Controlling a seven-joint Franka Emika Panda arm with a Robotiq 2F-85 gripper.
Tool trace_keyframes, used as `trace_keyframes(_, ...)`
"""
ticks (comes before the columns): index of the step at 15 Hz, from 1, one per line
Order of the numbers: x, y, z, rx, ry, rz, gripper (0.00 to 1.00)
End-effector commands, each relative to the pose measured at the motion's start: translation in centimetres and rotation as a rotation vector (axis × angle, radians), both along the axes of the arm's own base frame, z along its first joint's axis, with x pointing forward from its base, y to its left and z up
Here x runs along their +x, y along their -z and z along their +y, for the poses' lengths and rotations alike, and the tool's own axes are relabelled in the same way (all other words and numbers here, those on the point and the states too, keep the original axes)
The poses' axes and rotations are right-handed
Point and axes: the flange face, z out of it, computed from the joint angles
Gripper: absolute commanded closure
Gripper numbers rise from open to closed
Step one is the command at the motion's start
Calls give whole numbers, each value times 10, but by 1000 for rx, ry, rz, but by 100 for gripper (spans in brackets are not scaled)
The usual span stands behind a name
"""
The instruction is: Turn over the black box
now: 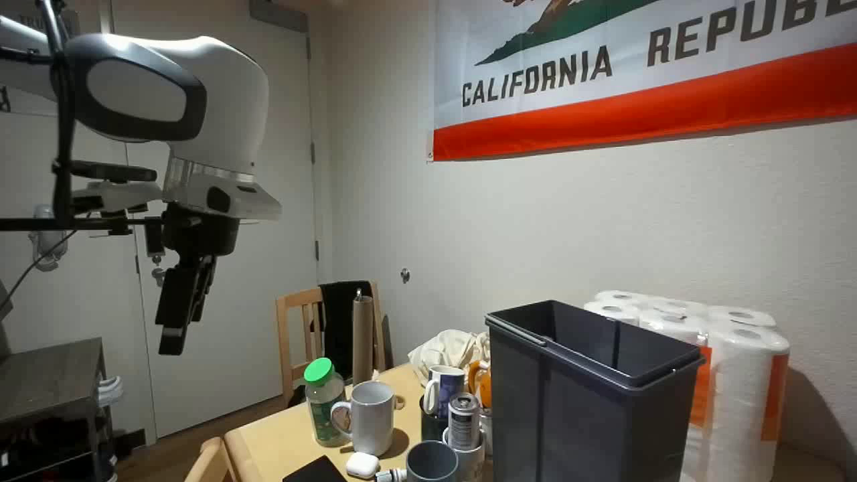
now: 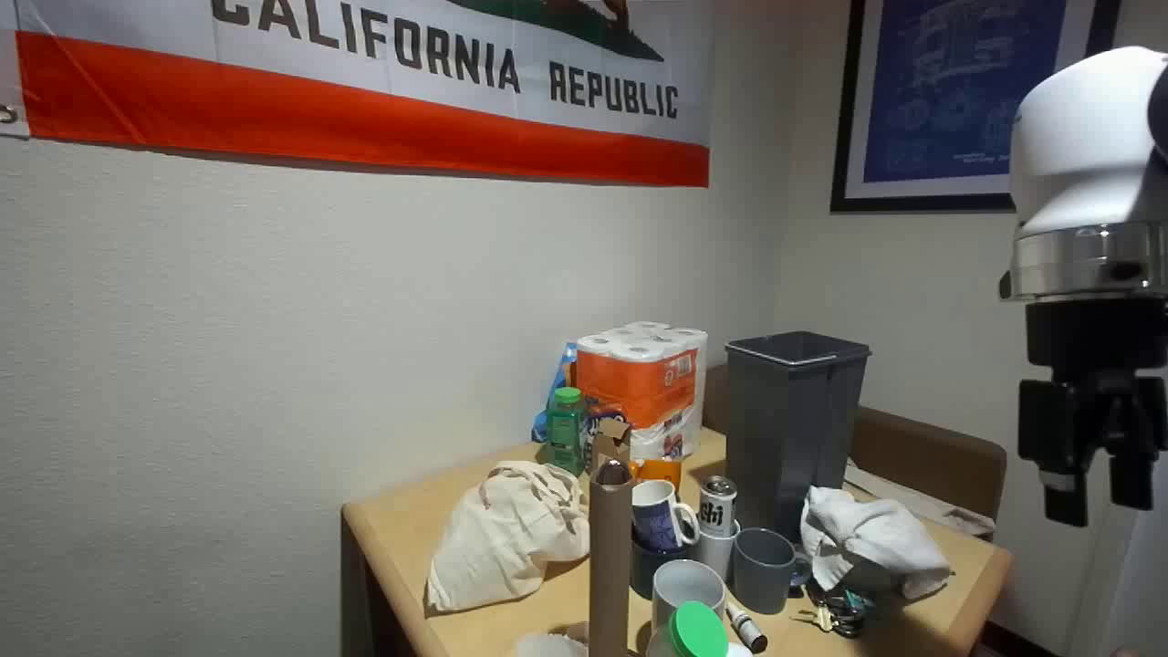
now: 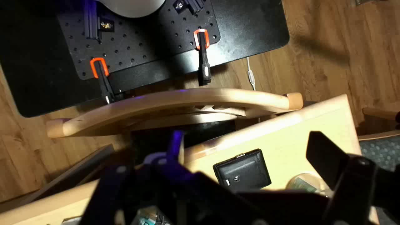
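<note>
Black box (image 3: 244, 171) on table (image 3: 292, 145), well below parted fingers (image 3: 325, 154).

Headroom over black box (image 3: 245, 170), pale mug (image 1: 373, 418) near

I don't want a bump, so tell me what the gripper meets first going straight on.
The gripper would probably meet the chair back or the table edge beside it; depth is unclear. The black box looks slightly off its line.

black box (image 3: 244, 171) lies flat on the table (image 3: 287, 143).
</note>
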Motion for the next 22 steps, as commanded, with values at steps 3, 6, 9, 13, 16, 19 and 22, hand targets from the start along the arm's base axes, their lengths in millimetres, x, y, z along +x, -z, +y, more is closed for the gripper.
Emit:
trace_keyframes(3,0,0,0,0,0,1,0)
trace_keyframes(6,0,0,0,0,0,1,0)
trace_keyframes(9,13,19,-4,12,-12,26,0)
trace_keyframes(13,41,65,-13,30,-66,12,0)
trace_keyframes(16,67,107,-19,30,-116,-22,0)
trace_keyframes(19,89,154,-26,44,-163,-47,0)
trace_keyframes(22,105,202,-30,64,-209,-68,0)
